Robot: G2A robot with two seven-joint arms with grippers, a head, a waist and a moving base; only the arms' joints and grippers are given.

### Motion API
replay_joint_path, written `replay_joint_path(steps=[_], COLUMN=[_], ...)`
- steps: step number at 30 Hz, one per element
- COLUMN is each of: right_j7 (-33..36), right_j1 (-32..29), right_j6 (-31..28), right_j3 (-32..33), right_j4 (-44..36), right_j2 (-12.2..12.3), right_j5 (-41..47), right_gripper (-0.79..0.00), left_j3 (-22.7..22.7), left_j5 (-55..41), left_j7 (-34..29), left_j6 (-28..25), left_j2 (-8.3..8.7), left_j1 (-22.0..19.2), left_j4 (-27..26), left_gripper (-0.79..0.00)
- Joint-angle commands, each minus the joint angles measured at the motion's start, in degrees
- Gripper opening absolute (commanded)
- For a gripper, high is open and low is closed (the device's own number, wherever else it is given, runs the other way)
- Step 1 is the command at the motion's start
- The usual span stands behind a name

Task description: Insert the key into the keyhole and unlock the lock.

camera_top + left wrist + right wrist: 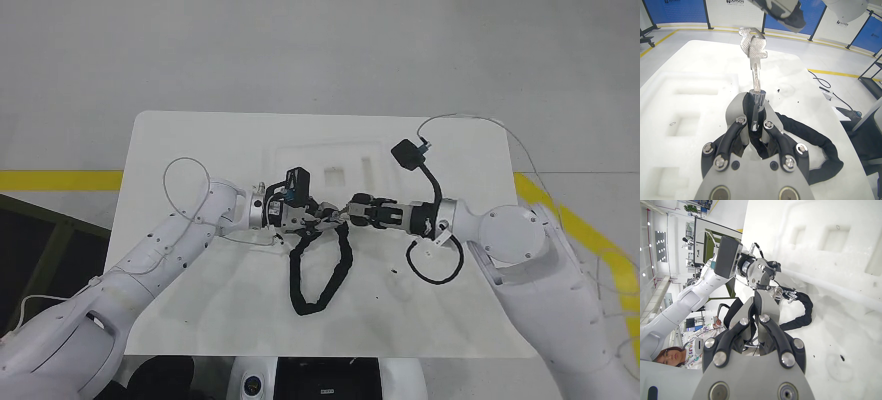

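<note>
Just off the foam tray on its robot-facing side, raised above the white table: a chain lock, pinched by its chrome cylinder between the closed fingers of the left gripper. Cylinder short, polished, mirror-bright, keyhole end pointing away from the wrist. Below the gripper, a chain sleeved in black fabric, drooping away from the tray toward the robot and lying in a long loop on the table.

Stuck in the keyhole by the tip only: a flat silver key, most of the grooved blade outside. Head broad, irregular in outline, stippled with a fine dot texture. Threaded through its slot, a thin key ring.

Facing it from the opposite side, at the same edge of the tray: right gripper, fingers pressed together, nothing seen between the black pads, tips close to the key's head. Contact with the key impossible to judge.

On the tray itself, several rectangular recesses, and a tiny wire loop lying beside the rim of one.
</note>
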Motion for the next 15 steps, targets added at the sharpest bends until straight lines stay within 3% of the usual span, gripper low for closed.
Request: replay_joint_path(steps=[1, 8, 15], right_j7=[-0.12, -0.70, -0.95], right_j1=[-0.35, -0.56, 0.17], right_j6=[0.69, 3.47, 4.13], right_j3=[0.71, 0.92, 0.10], right_j4=[-0.16, -0.08, 0.00], right_j2=[0.18, 0.34, 0.31], right_j5=[-0.72, -1.75, -2.40], right_gripper=[-0.785, -0.785, -0.733], left_j3=[0.02, 0.13, 0.30], left_j5=[0.06, 0.30, 0.39], left_j7=[0.01, 0.00, -0.08], left_j6=[0.00, 0.00, 0.00], left_j2=[-0.01, -0.07, -0.13], left_j1=[0.02, 0.07, 0.06], left_j4=[0.02, -0.29, -0.31], left_gripper=[-0.785, -0.785, -0.785])
